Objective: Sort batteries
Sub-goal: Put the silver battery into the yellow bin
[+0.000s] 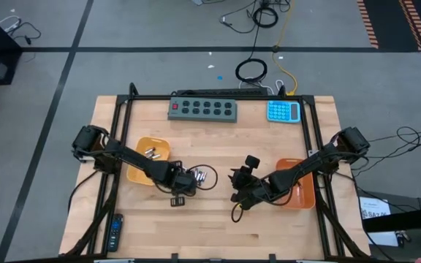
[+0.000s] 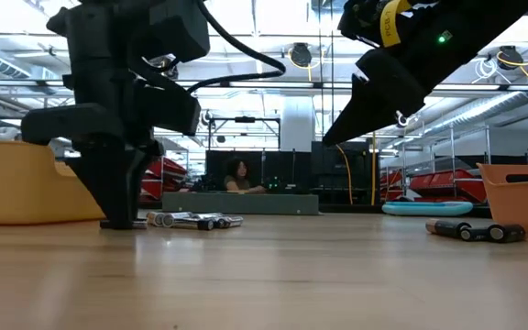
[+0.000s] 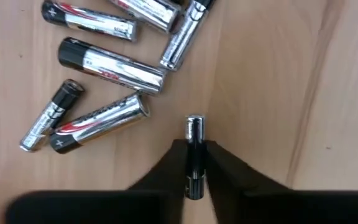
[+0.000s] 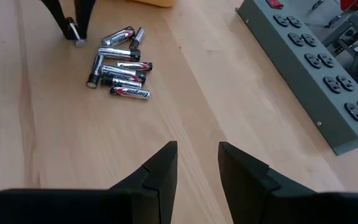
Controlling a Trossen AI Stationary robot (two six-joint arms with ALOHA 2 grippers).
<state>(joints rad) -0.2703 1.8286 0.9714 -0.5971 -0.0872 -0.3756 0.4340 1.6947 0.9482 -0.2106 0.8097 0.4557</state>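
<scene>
Several silvery and dark batteries lie in a loose pile on the wooden table; the pile also shows in the high view and the low view. My left gripper stands just beside the pile, shut on one small battery. My right gripper is open and empty over bare table, right of the pile. A few batteries lie in the left orange tray. Three dark batteries lie near the right orange tray. My left gripper pinches the small battery's dark half between its two fingers, one on each side, across its length. The fingers come from above, pointing down. The battery's silvery end sticks out past the fingertips, low at the table; whether it rests there I cannot tell.
A grey power strip and a blue calculator lie along the far edge. A black remote control lies at the near left. The right orange tray sits under my right arm. Bare wood lies between the grippers.
</scene>
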